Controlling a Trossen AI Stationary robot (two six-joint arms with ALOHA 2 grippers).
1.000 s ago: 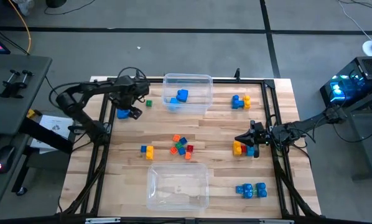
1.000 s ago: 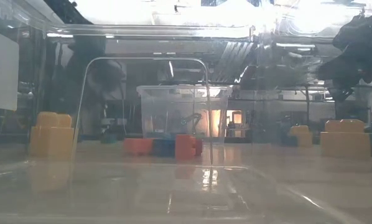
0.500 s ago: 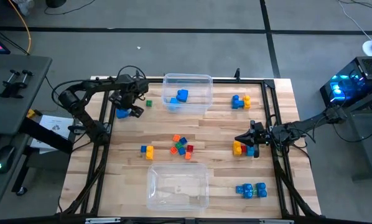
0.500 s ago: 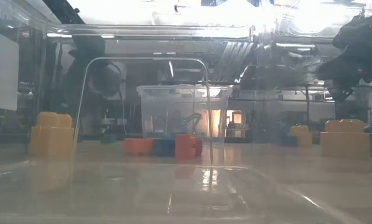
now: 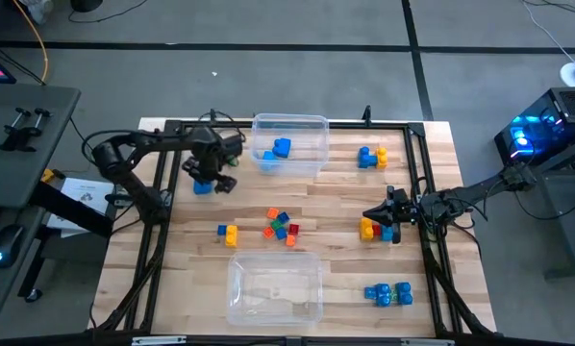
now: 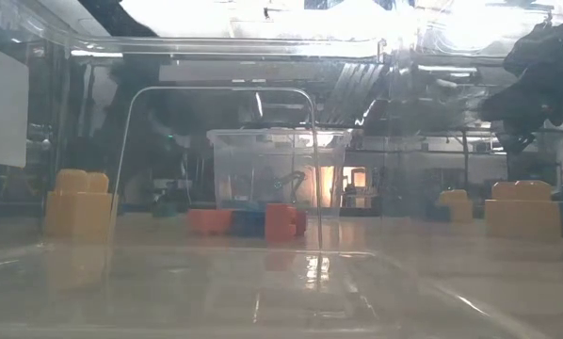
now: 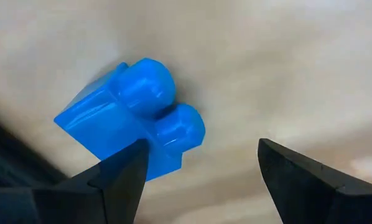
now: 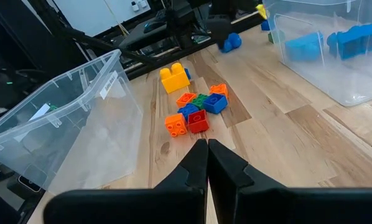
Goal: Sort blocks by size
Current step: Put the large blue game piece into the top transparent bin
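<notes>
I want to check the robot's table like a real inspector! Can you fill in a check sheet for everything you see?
Surface: wooden table, light planks.
Job's things: small bricks cluster mid-table; yellow-and-blue brick beside it; brick groups at; blue bricks inside the far bin.
Clutter: near bin, no bricks seen in it.
Grippers: left gripper open and empty, beside a large blue brick near the far bin; right gripper shut, at the table's right side.
Cables: black cable looping over the left arm.
Surroundings: grey floor, desk, lit machine.
</notes>
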